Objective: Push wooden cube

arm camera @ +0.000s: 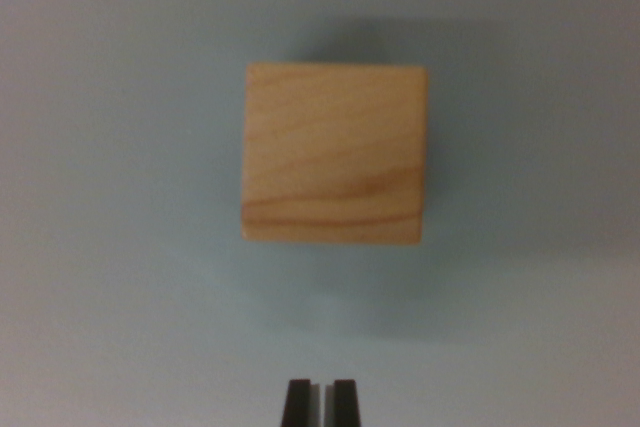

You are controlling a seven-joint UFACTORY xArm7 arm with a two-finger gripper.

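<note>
Wrist view shows the cube [334, 153] resting on the grey table [110, 277], centred ahead of the gripper [321, 402], whose fingers are nearly pressed together with a thin slit between them and nothing held. The tips sit slightly to the wrist view's left of the cube's middle, so a straight push could, I judge, land off-centre and spin the cube instead of sliding it.

wooden cube [334, 153] sits mid-frame on the pale grey tabletop [110, 277], bit blurry; end effector [321, 403] pokes in at the bottom edge, fingertips nearly together, clear of the cube
</note>
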